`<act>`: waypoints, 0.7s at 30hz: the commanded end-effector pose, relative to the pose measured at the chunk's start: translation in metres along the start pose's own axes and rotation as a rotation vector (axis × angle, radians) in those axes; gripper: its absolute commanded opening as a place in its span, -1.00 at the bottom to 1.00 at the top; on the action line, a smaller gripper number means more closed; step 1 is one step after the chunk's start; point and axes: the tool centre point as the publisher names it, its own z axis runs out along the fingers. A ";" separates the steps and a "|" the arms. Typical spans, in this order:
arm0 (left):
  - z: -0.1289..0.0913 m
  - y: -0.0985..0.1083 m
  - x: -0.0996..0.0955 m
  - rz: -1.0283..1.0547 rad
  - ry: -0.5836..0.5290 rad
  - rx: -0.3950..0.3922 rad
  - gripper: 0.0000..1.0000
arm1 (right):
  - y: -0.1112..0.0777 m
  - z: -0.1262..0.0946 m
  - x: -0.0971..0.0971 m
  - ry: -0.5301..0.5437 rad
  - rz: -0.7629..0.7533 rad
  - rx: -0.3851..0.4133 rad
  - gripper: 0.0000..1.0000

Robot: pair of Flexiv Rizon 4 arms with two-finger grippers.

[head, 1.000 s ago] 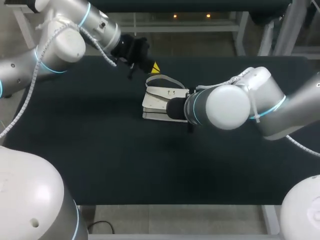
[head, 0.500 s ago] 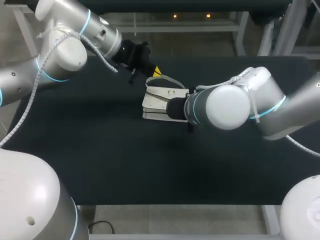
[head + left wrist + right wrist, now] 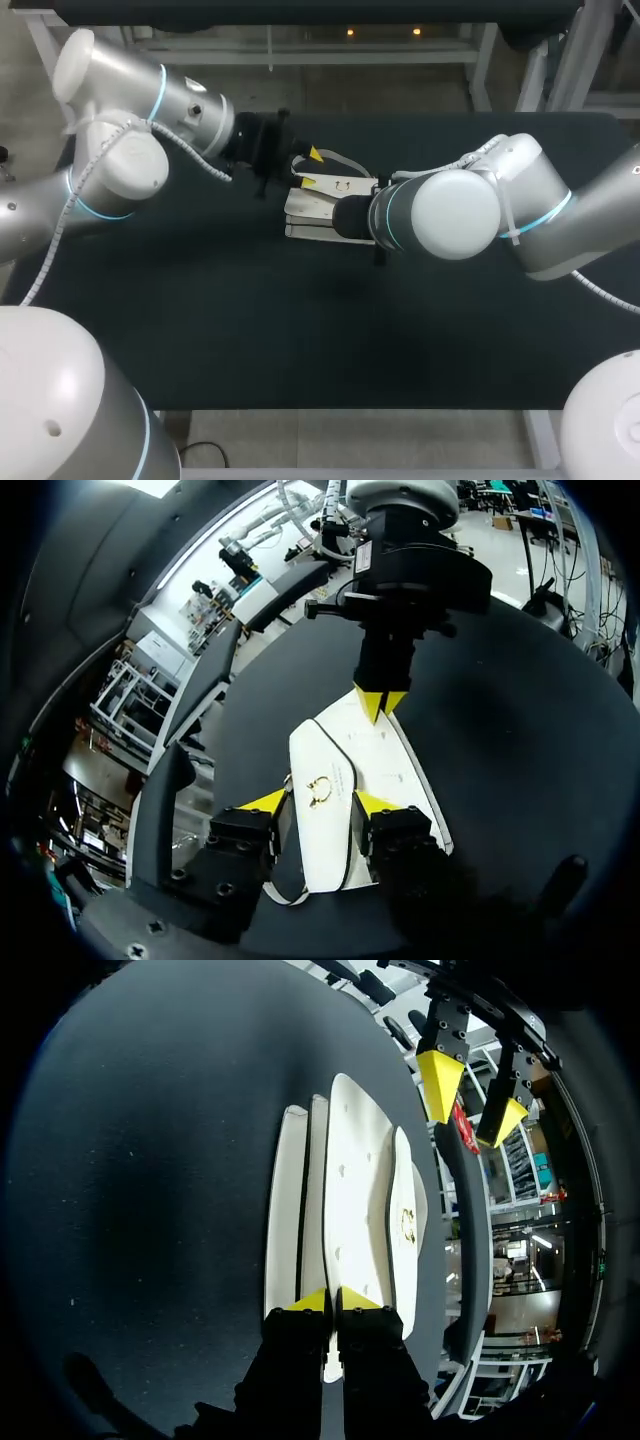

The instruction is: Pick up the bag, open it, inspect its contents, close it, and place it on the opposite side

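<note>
The white bag [image 3: 312, 203] lies flat near the middle of the black table [image 3: 200, 320]. The right gripper [image 3: 332, 1301] pinches one end of it, its yellow tips pressed almost together on a thin panel. The left gripper [image 3: 320, 803] is at the opposite end with its fingers wide apart. One finger is on each side of the flap with the gold clasp [image 3: 320, 786], and they do not grip it. The strap [image 3: 338, 158] loops out beside the left fingers. In the head view the right arm [image 3: 450, 215] hides part of the bag.
</note>
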 end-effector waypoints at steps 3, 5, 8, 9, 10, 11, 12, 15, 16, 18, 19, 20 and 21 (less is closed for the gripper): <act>0.011 0.010 0.011 0.005 -0.015 0.010 0.68 | -0.002 0.001 0.005 -0.123 0.000 -0.013 -1.00; 0.015 0.013 0.013 0.007 -0.012 0.012 0.61 | -0.002 0.001 0.005 -0.123 0.000 -0.013 -1.00; 0.019 0.016 0.014 0.003 -0.003 0.013 0.23 | -0.002 0.001 0.005 -0.123 0.000 -0.013 -1.00; 0.021 0.017 0.014 0.001 0.001 0.014 0.07 | -0.002 0.001 0.005 -0.123 0.000 -0.013 -1.00; 0.022 0.017 0.015 0.002 0.001 0.014 0.01 | -0.002 0.001 0.005 -0.123 0.000 -0.013 -1.00; 0.023 0.017 0.015 -0.001 0.008 0.018 -0.04 | -0.002 0.001 0.005 -0.123 0.000 -0.013 -1.00; 0.025 0.017 0.016 -0.001 0.009 0.016 -0.04 | -0.002 0.001 0.005 -0.123 0.000 -0.013 -1.00; 0.028 0.018 0.017 0.001 0.019 0.012 -0.03 | -0.002 0.001 0.005 -0.123 0.000 -0.013 -1.00; 0.029 0.019 0.018 -0.001 0.022 0.010 -0.01 | -0.002 0.001 0.005 -0.123 0.000 -0.013 -1.00; 0.030 0.020 0.019 -0.002 0.028 0.011 -0.02 | -0.002 0.001 0.005 -0.123 0.000 -0.013 -1.00; 0.031 0.021 0.020 -0.004 0.028 0.010 -0.02 | -0.002 0.001 0.005 -0.123 0.000 -0.013 -1.00; 0.031 0.022 0.021 -0.004 0.029 0.009 -0.02 | -0.002 0.001 0.005 -0.123 0.000 -0.013 -1.00; 0.031 0.022 0.022 -0.005 0.029 0.011 -0.04 | -0.002 0.001 0.005 -0.123 0.000 -0.013 -1.00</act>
